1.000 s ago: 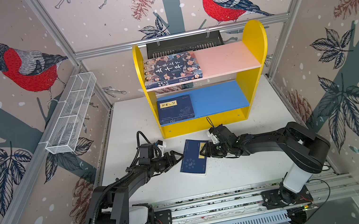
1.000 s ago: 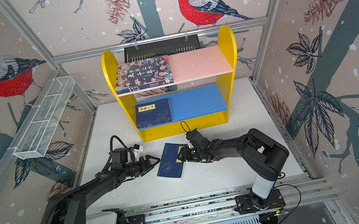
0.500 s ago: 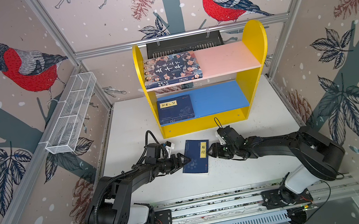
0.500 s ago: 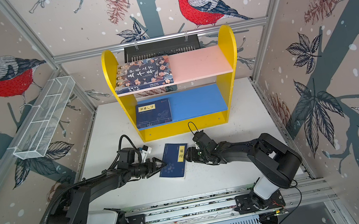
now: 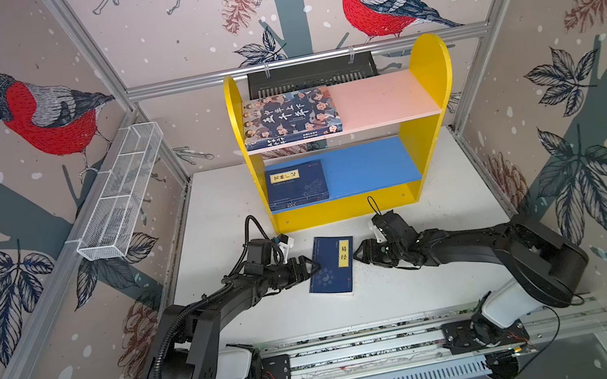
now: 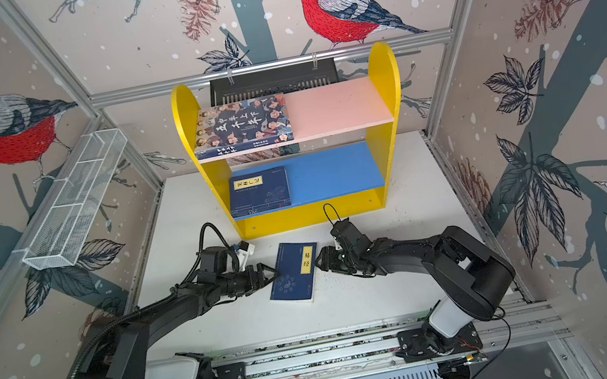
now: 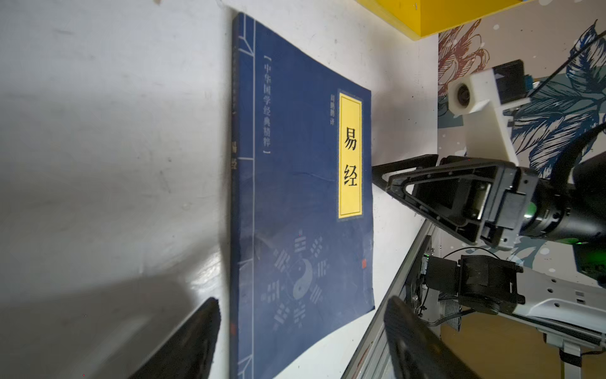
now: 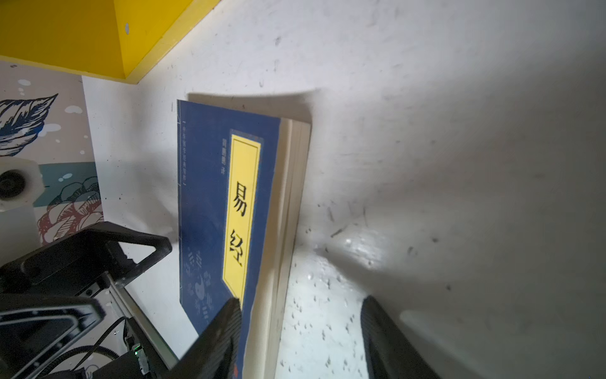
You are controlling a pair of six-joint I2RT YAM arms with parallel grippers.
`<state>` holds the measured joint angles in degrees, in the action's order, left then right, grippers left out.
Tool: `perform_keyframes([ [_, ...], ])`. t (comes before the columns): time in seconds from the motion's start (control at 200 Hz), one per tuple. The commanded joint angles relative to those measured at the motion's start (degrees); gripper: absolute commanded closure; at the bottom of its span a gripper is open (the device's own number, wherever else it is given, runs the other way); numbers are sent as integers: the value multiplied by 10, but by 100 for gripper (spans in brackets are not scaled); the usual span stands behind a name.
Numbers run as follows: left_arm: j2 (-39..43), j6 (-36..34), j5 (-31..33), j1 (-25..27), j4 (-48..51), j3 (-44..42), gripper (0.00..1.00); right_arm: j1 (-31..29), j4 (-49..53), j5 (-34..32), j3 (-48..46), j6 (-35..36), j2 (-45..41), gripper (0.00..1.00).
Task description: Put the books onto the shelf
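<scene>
Navy cover, yellow title label: the loose book (image 5: 331, 268) lies face up on the white worktop (image 5: 396, 296), just in front of the shelf (image 5: 429, 63) but apart from it, a little askew, between my two arms.

My left claw (image 5: 309, 268) sits low at the book's spine edge, its tips right against that edge in both top views, jaws apart and holding nothing; through the left wrist camera I see its two dark fingers (image 7: 193, 338) spread wide, with the near end of the cover showing between them.

My right claw (image 5: 359, 253) faces it from the opposite side, at the page edge beside the label; it is spread too, gripping nothing. Through the right wrist camera one finger (image 8: 216, 334) hangs over the cover and its partner over bare worktop, with the cream page edge in the gap; I cannot tell whether either finger touches the book.

On the shelf, the illustrated book (image 5: 291, 116) with white characters lies flat on the left half of the pink upper board (image 5: 383, 100), beside the left yellow panel; a second navy book (image 5: 297, 185) lies flat on the left of the blue lower board (image 5: 369, 166).

A white wire tray (image 5: 122, 197) hangs along the left wall; a black slotted basket (image 5: 311, 75) hangs on the back rail behind the shelf.
</scene>
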<state>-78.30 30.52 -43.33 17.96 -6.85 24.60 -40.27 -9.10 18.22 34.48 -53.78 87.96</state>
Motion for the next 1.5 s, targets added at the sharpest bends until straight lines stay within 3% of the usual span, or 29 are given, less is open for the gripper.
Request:
perform_keyframes([
  [0.0, -14, -18, 3, 1, 2, 7, 21, -6, -10, 20, 0, -1, 7, 39],
  [0.7, -76, 24, -83, 8, -84, 6, 22, -26, -39, 60, 40, -14, 92, 39],
  [1.196, -28, 23, -58, 8, -88, -25, 19, -43, -23, 87, 57, 6, 106, 40],
  [1.496, -18, 19, -27, 8, -86, -26, 19, -47, 35, 37, 74, 1, 106, 40],
])
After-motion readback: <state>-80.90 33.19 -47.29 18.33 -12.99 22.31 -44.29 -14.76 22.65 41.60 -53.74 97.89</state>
